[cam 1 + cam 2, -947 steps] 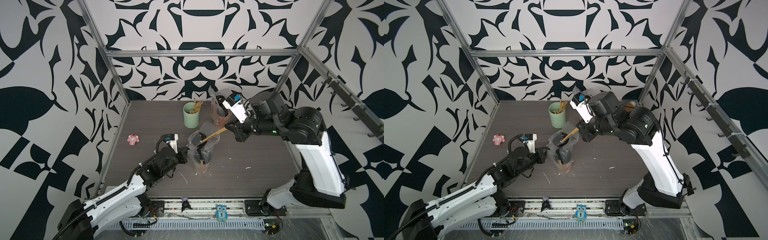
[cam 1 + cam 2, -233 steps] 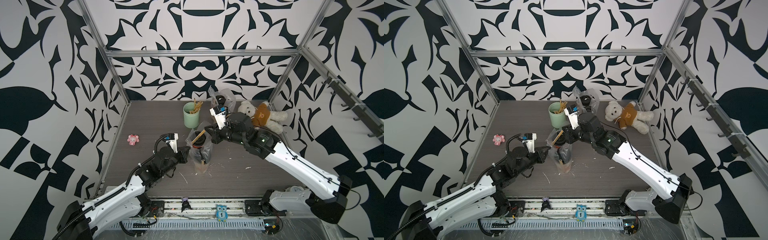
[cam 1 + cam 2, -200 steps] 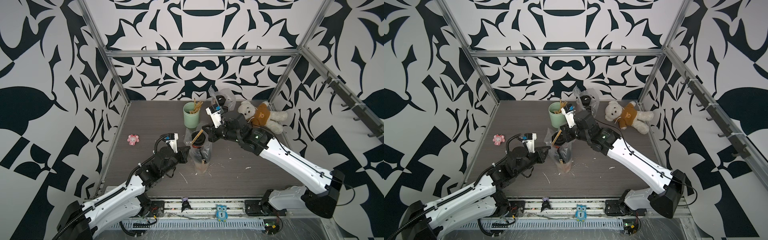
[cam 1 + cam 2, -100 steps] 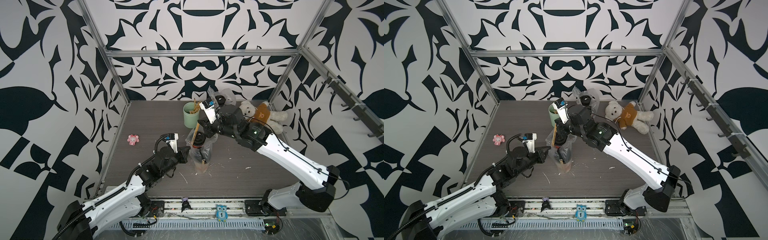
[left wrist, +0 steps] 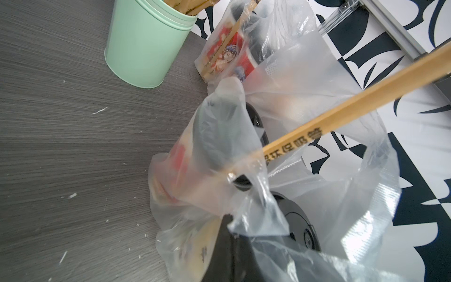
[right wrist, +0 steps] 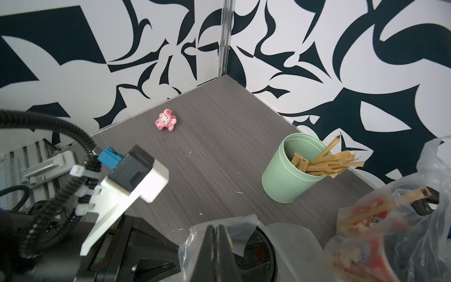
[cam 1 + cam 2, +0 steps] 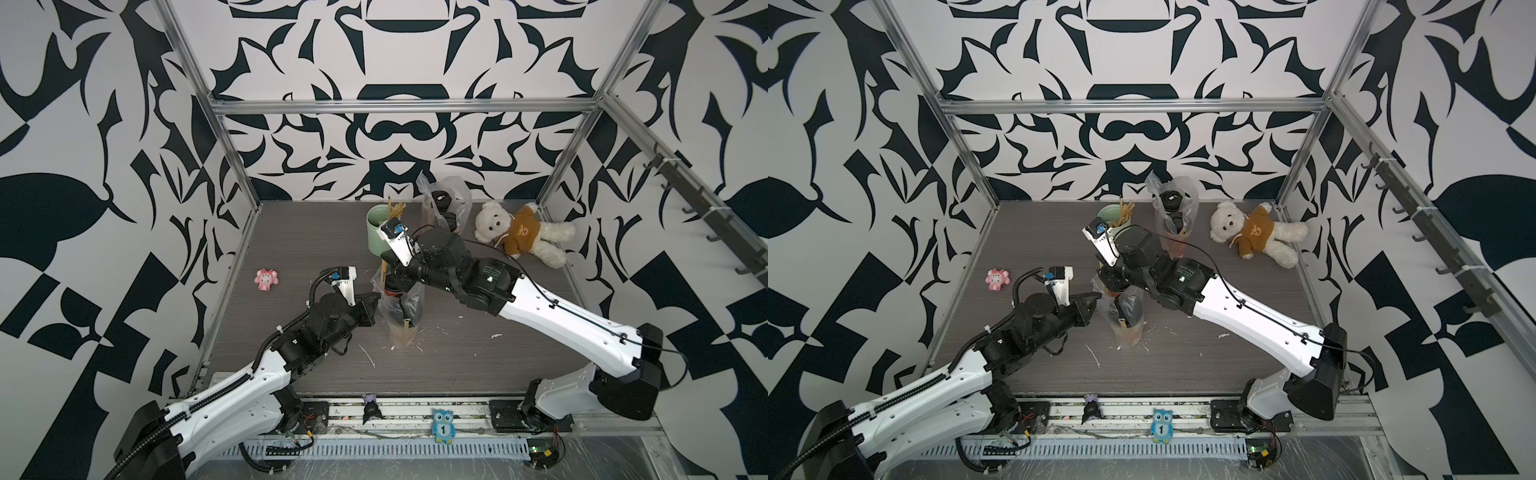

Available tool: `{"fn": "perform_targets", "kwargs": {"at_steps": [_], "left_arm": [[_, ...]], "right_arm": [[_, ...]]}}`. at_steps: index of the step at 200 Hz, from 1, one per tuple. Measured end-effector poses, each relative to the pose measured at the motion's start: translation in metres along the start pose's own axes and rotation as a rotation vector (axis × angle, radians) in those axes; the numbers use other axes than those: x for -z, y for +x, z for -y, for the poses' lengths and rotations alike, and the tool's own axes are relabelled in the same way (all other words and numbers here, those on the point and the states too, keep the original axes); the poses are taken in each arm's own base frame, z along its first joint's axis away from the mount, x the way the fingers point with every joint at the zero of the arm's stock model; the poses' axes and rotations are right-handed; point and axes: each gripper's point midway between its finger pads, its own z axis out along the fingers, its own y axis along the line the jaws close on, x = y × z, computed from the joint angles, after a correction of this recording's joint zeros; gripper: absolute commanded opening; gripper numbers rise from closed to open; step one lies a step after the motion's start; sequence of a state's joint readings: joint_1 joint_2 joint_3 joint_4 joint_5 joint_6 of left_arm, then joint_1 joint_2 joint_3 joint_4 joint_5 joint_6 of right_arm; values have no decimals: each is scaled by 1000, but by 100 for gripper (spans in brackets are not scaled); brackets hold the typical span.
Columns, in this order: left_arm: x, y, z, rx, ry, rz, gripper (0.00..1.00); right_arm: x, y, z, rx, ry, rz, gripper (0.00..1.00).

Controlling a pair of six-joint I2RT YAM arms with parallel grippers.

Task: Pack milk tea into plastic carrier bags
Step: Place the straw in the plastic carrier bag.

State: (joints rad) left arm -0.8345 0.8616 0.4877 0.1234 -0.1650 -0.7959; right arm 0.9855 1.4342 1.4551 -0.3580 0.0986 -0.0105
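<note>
Clear plastic carrier bag (image 7: 401, 316), mid-counter (image 7: 457, 365), holds black-lidded milk tea (image 5: 300, 229); left gripper (image 7: 375, 298) pinches its rim, right gripper (image 6: 217, 234) pinches a straw (image 5: 317, 129) poking into it.

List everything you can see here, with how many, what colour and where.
near carrier bag: one, clear, mid-table.
far carrier bag: one, clear, by the back wall.
milk tea cups: four, black lids, red sides, two per bag.
green cup: one, mint, beside the far carrier bag.
wrapped straws: a bundle, brown, in the green cup.
held straw: one, brown, slanting into the near carrier bag.
teddy bear: one, white with brown jumper, back right corner.
pig toy: one, pink, left side.
owl tag: one, blue, front rail.
table: one, grey wood grain.
left gripper: black, shut on the near carrier bag's rim.
right gripper: black, shut on the held straw.
</note>
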Motion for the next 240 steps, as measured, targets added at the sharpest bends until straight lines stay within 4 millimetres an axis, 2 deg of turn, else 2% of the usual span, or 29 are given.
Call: {"fn": "perform_targets", "kwargs": {"at_steps": [50,94,151,240], "left_arm": [[-1,1,-1,-1,-5,-5,0],[-3,2,-2,-1,-9,-8,0],[-3,-3,4,0,-1,-1,0],[-4,-4,4,0,0,0,0]], "right_arm": [[-2,16,-17,63,-20,21,0],[-3,16,-27,107,-20,40,0],[-11,35,-25,118,-5,14,0],[-18,44,-19,93,31,9,0]]}}
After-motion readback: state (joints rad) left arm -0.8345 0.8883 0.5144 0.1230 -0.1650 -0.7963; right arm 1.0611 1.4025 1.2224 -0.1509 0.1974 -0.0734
